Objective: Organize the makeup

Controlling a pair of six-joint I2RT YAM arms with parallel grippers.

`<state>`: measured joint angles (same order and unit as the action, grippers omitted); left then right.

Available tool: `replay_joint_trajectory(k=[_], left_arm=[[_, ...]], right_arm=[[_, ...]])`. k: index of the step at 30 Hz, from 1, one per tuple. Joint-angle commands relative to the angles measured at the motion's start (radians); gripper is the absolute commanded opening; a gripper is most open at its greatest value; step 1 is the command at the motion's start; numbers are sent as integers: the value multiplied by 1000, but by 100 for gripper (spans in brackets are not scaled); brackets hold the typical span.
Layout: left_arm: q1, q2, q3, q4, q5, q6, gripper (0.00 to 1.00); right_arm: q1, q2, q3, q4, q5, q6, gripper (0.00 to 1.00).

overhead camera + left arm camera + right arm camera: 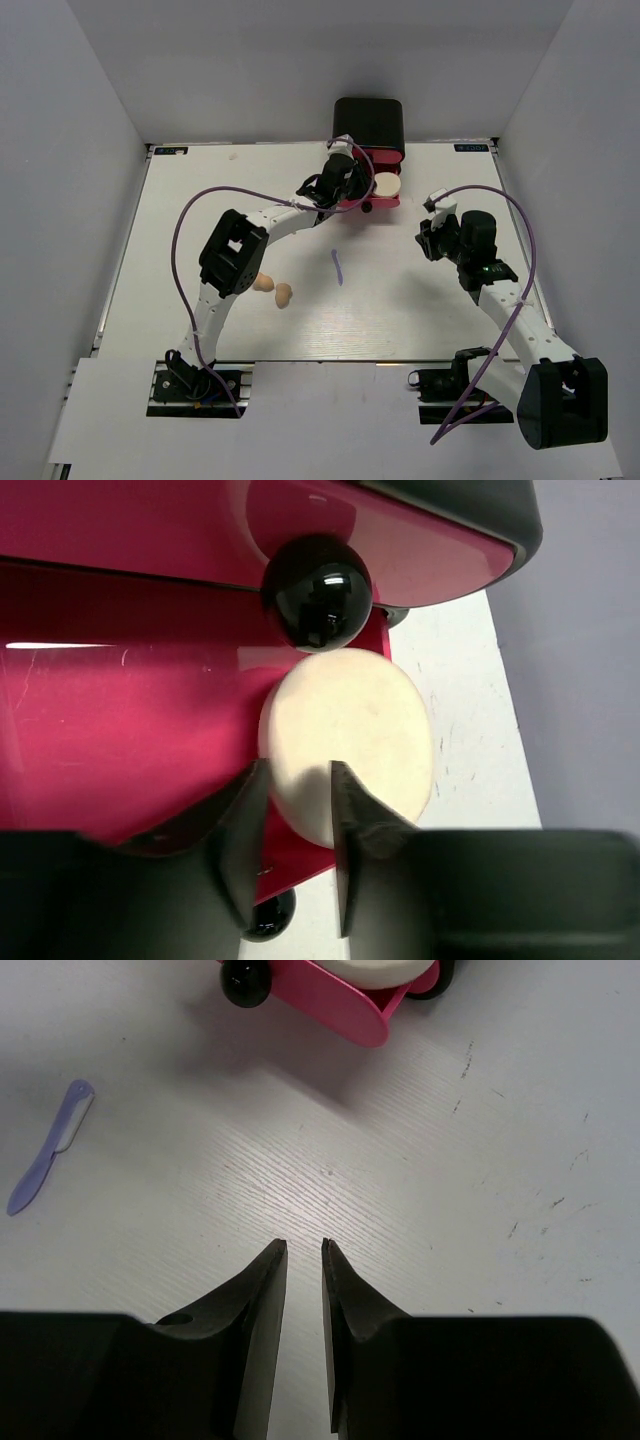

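Round cream puff (350,730) in the glossy pink drawer (120,720), at 12 o'clock on the white surface (400,310).
Left fingers (240,840) slightly parted over the puff's near edge, a shiny black ball knob (317,592) beyond. Right fingers (262,1300), narrowly parted and empty, hover at 3 o'clock. Thin purple stick (337,266) lies mid-surface, with two peach egg-shaped sponges (263,283) (284,295) at its 8 o'clock.

Two peach sponges (263,283), one purple stick (337,266), one cream puff (388,186), one box (370,122).
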<state>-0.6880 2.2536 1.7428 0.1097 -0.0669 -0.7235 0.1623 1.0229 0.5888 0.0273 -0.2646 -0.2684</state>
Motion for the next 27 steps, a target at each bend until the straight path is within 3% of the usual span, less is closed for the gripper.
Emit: replay_joint_trajectory(k=[1, 2, 5, 13, 17, 19, 23, 27], left_arm=[[-7, -31, 32, -15, -20, 4, 44], [-7, -32, 32, -16, -25, 3, 50], [-7, -37, 37, -15, -31, 2, 56], [-7, -72, 40, -12, -48, 2, 57], [-7, -150, -32, 5, -48, 13, 53], [4, -219, -74, 10, -47, 22, 46], [15, -360, -221, -2, -54, 48, 38], [15, -494, -302, -67, -85, 113, 43]], right_arm=[[-7, 0, 3, 42, -13, 12, 27], [-9, -1, 3, 43, -15, 14, 26], [-7, -1, 3, 43, -16, 14, 26], [-10, 0, 6, 51, -19, 12, 27], [-10, 14, 12, 71, -28, 15, 26], [-7, 32, 19, 86, -33, 18, 21], [-10, 109, 69, 141, -35, 23, 0], [-9, 221, 141, 203, -28, 21, 0]])
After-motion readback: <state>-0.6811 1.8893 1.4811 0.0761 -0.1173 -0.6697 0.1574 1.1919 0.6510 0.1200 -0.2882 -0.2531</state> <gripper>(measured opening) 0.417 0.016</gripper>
